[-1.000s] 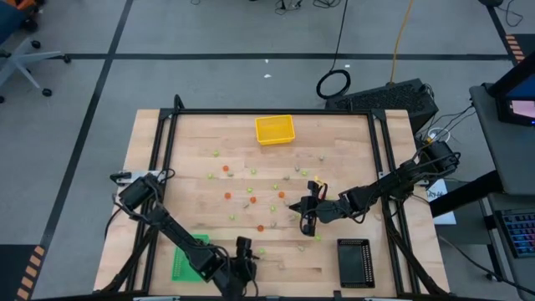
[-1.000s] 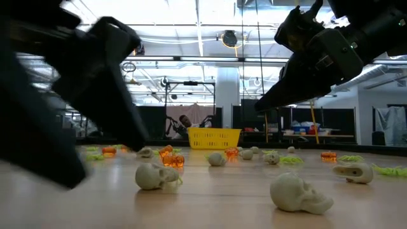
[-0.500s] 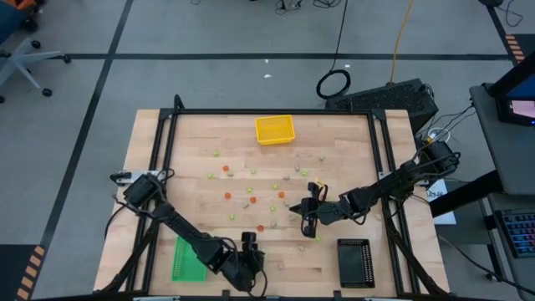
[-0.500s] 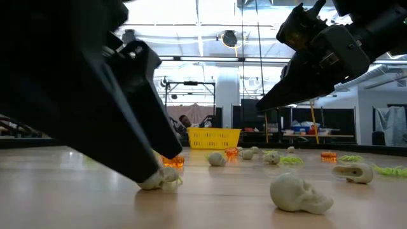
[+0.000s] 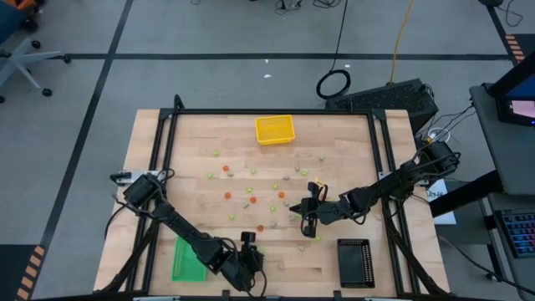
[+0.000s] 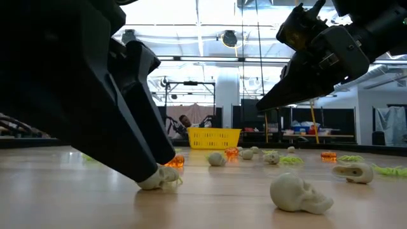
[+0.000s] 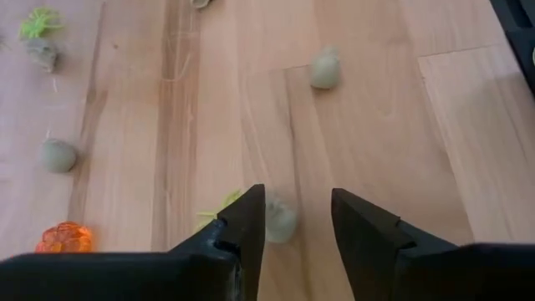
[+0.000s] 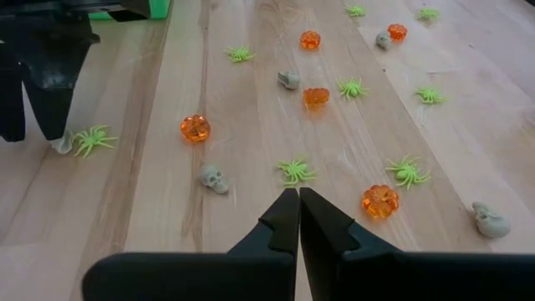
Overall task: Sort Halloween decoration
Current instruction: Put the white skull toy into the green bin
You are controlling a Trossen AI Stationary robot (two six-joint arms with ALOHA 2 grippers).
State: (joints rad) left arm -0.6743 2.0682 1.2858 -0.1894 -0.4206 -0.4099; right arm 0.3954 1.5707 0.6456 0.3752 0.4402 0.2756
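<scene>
Tiny Halloween decoration pieces lie scattered on the wooden table (image 5: 351, 142): orange pumpkins (image 8: 194, 128), light green spiders (image 8: 294, 171) and pale skulls (image 6: 299, 193). My left gripper (image 7: 298, 219) is down at the table's near edge (image 5: 249, 248), open, with one small skull (image 7: 282, 221) resting on the wood between its fingers. That skull (image 6: 162, 180) also shows in the low view under the dark finger. My right gripper (image 8: 298, 199) hovers shut and empty over the table's right middle (image 5: 309, 224). My left gripper comes slanting down at the small skull. The skull's side (image 7: 272, 219) lies against the inner face of one finger (image 7: 249, 226); the other finger (image 7: 359, 226) stands clear of it. The skull sits on the table.
A green tray (image 5: 185, 259) lies at the near left, a black tray (image 5: 354, 262) at the near right, a yellow tray (image 5: 275, 130) at the far middle. A green spider (image 7: 219, 207) lies just beside the skull. A person shows in the room beyond.
My left gripper has swung a little toward the table's right along the near edge and has come to stand over the small skull, which has kept its place. My right arm has kept still.
</scene>
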